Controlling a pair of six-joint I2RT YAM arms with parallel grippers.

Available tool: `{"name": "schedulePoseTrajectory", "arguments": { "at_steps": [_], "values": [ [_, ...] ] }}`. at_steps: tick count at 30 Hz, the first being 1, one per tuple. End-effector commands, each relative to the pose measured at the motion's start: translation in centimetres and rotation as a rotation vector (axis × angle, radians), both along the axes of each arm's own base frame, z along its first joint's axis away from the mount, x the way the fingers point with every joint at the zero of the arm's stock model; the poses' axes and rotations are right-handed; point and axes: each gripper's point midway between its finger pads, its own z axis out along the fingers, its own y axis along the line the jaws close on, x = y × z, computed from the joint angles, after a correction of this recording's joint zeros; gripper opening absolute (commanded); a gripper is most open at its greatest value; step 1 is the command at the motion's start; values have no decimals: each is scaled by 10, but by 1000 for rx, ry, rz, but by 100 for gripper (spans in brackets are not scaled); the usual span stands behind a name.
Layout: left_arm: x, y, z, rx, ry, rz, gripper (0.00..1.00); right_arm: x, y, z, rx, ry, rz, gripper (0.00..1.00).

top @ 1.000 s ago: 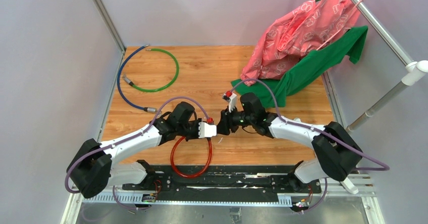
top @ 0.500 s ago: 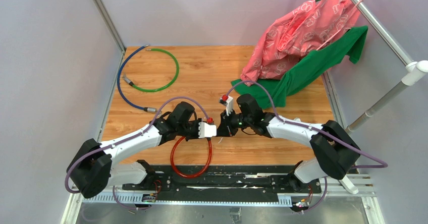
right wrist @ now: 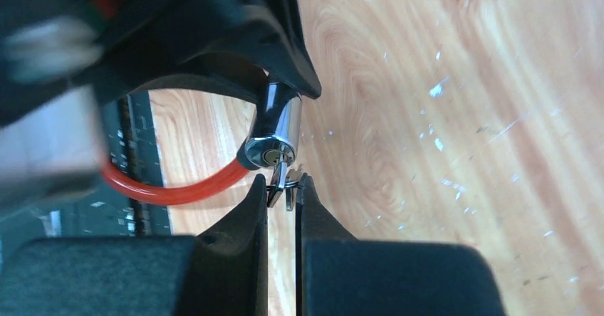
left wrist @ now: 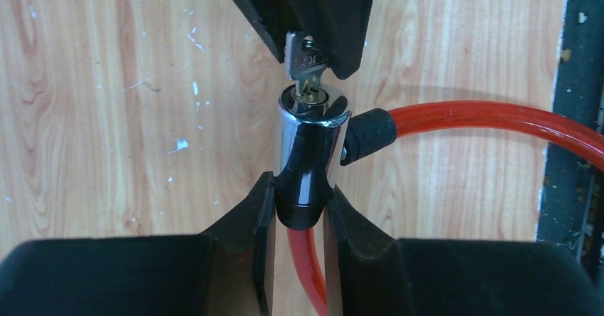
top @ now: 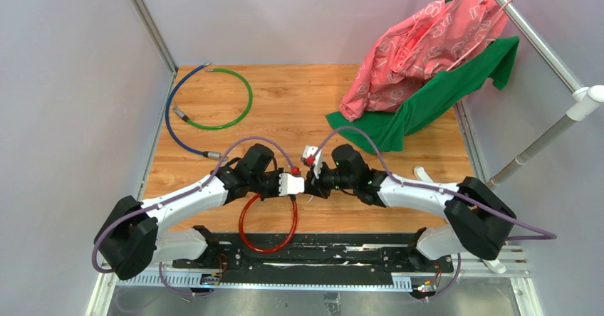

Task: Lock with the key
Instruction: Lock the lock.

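- Here, at the far-left back of the light wooden desk (top: 285,109), lie one thin blue cable loop (top: 169,127) and one thin green cable loop (top: 246,102). They touch or overlap; their metal ends are too small to make out.
- One glossy red cable loop (top: 246,230) hangs low near the front edge. Its near arc crosses the black base rail, and the left arm covers its upper part.
- The left end effector (top: 303,182) is pinching a shiny chrome lock cylinder (left wrist: 311,134) at its black lower end. Both pads press its sides, and the keyhole face points away from the wrist.
- The red cable enters the cylinder's side through a black collar. In the left wrist view the frame edge cuts off the rest of the loop.
- The tiny silver metal key (left wrist: 305,63) sits with its blade in the keyhole, at the desk's front middle where the two end effectors meet.
- The right end effector (top: 311,183) is pressed together on the key's head. Its black fingers hide most of the head in the left wrist view.
- In the right wrist view (right wrist: 283,191), a second small silver piece hangs just beside the key (right wrist: 279,177). The number of keys in the bunch cannot be told.
- That view's upper left is blurred, so only the cylinder (right wrist: 274,134) and a stretch of red cable (right wrist: 178,188) read clearly.
- At the right back corner one crumpled pink patterned garment (top: 420,45) lies on one plain green garment (top: 434,99), covering much of it.
- That makes three cable loops, two garments and two arms.
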Motion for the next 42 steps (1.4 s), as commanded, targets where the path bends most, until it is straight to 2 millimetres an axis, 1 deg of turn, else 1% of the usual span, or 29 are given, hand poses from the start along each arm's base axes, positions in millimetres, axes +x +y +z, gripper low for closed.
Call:
{"name": "schedulePoseTrajectory", "arguments": {
  "at_steps": [1, 3, 6, 8, 10, 12, 14, 17, 20, 22, 27, 31, 38, 39, 42],
  "values": [
    [-6, -21, 23, -99, 2, -86, 0, 14, 8, 23, 51, -499, 97, 0],
    [-6, -20, 23, -95, -2, -84, 0, 15, 10, 24, 49, -547, 116, 0],
    [-3, -19, 23, -90, -11, -77, 0, 12, 11, 22, 48, -598, 161, 0],
    [-2, -18, 22, -83, -17, -73, 0, 13, 11, 22, 48, -611, 160, 0],
    [0, -16, 20, -68, -29, -70, 0, 14, 10, 21, 26, -565, 142, 0],
    [4, -12, 18, -44, -54, -64, 0, 13, 6, 19, -1, -470, 112, 0],
    [8, -7, 14, -18, -77, -51, 0, 4, 2, 18, 3, -367, 110, 0],
    [11, -1, 10, 12, -102, -48, 0, -13, -7, 15, 12, -268, 106, 0],
    [15, 4, 6, 39, -131, -45, 0, -17, -19, 8, -9, -210, 68, 0],
    [17, 6, 4, 52, -141, -43, 0, -16, -25, 4, -17, -189, 41, 0],
    [17, 7, 4, 58, -145, -45, 0, -12, -31, 6, -16, -168, 13, 0],
    [18, 9, 3, 70, -154, -46, 0, -7, -41, 2, -44, -120, -19, 0],
    [18, 8, 4, 60, -154, -45, 0, -7, -40, 8, -7, -82, -25, 0],
    [17, 7, 4, 59, -152, -46, 0, -9, -39, 9, 4, -69, -19, 0],
    [17, 7, 5, 56, -152, -52, 0, -4, -38, 14, 32, 13, -56, 0]
  ]
}}
